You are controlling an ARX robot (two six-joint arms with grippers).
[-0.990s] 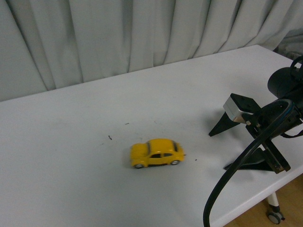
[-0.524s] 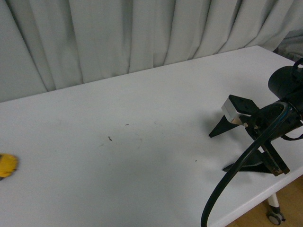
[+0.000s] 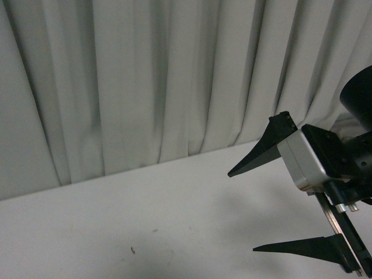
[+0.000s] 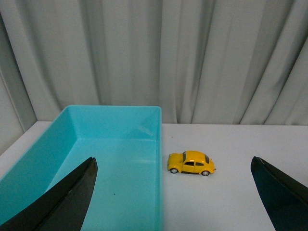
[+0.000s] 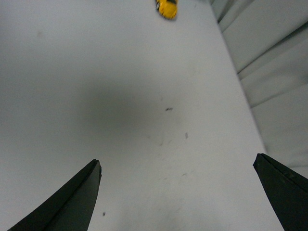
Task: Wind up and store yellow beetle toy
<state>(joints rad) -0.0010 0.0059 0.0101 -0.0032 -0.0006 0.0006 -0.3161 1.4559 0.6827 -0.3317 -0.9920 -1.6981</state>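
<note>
yellow beetle toy (image 4: 191, 163) stands on its wheels on the white table (image 4: 240, 192), just beside the turquoise bin (image 4: 158, 139) and outside it, clear of both grippers. your left gripper (image 4: 173, 161) is spread wide and holds nothing. your right gripper (image 3: 242, 212), at the right, is likewise spread wide and empty.

A white table (image 3: 87, 232) stands before a pale grey curtain (image 3: 145, 87), which hangs in long vertical folds. A few small dark specks (image 3: 133, 251) lie on the table top. A turquoise bin (image 4: 115, 122), open at the top, rests on the table near the curtain.
</note>
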